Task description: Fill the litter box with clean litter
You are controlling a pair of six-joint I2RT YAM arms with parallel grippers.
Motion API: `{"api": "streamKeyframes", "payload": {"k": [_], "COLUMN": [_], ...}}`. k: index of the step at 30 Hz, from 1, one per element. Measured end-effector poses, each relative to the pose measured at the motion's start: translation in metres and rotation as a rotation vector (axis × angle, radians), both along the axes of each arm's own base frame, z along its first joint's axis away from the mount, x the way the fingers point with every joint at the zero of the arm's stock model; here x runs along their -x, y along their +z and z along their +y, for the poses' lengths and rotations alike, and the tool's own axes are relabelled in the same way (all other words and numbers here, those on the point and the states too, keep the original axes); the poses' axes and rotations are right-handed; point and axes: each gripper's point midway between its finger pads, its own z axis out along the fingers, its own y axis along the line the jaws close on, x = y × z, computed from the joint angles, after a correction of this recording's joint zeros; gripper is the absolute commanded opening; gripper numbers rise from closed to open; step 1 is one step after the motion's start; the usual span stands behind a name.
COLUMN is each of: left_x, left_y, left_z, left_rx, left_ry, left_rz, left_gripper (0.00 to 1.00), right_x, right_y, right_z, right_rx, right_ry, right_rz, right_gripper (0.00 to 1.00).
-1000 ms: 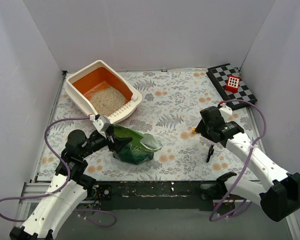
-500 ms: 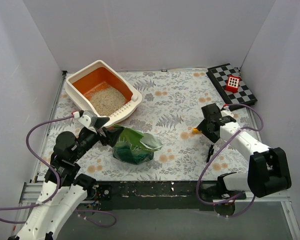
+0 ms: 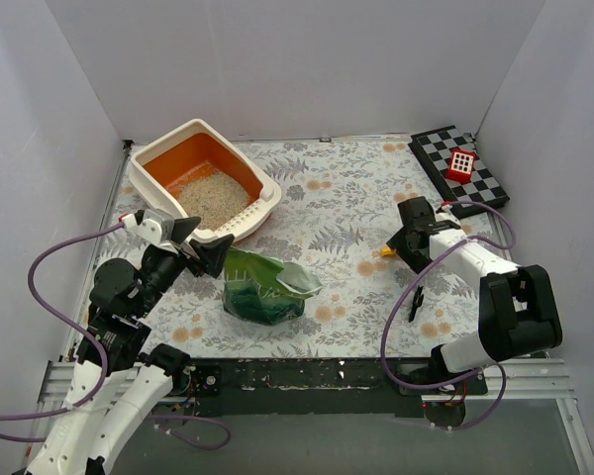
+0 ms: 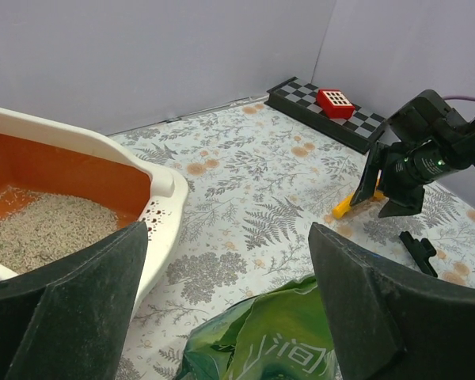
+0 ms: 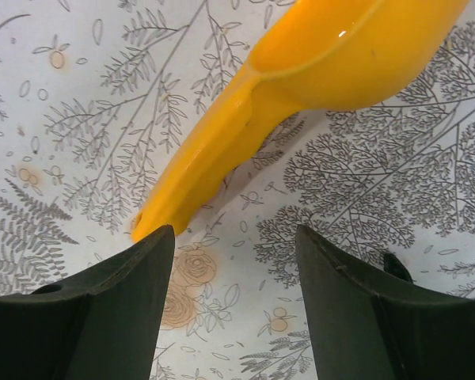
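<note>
The litter box (image 3: 267,185), cream-rimmed with an orange basin, stands at the back left and holds a patch of pale clean litter (image 3: 215,197); it also shows in the left wrist view (image 4: 162,184) with the litter (image 4: 43,229) inside. My left gripper (image 3: 200,253) is open and empty, raised between the box and the glossy green bag (image 3: 267,285). The bag lies below the open jaws in the left wrist view (image 4: 289,336). My right gripper (image 3: 404,247) is open and empty, low over the mat beside a yellow scoop (image 5: 301,83), whose handle points toward the left finger.
A checkered board (image 3: 458,170) with a red block (image 3: 462,163) lies at the back right. A small black part (image 3: 415,302) lies on the floral mat near the right arm. White walls enclose the table.
My left gripper has let go of the green bag and drawn back left and up toward the litter box. The right arm has folded back, its gripper staying near the scoop.
</note>
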Motion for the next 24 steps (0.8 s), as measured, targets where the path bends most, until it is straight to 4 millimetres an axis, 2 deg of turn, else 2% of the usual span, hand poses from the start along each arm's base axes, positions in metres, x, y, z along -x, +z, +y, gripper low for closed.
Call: {"api": "streamKeyframes", "payload": {"k": [8, 12, 18, 24], "left_x": [-0.002, -0.003, -0.005, -0.007], "left_y": [0.000, 0.001, -0.001, 0.005], "left_z": [0.002, 0.003, 0.002, -0.006], "left_rx": [-0.016, -0.022, -0.039, -0.060], "left_ry": [0.013, 0.021, 0.021, -0.019], "left_rz": [-0.011, -0.015, -0.012, -0.008], "left_gripper": [0.84, 0.86, 0.93, 0.94], "right_x": [-0.020, -0.023, -0.033, -0.034], "right_y": [0.016, 0.018, 0.005, -0.010], "right_z": [0.011, 0.012, 0.015, 0.015], "right_rx": [-0.047, -0.048, -0.041, -0.031], "right_ry": [0.010, 0.009, -0.001, -0.012], "right_rz": [-0.051, -0.055, -0.014, 0.034], "right_gripper": [0.70, 0.70, 0.70, 0.69]}}
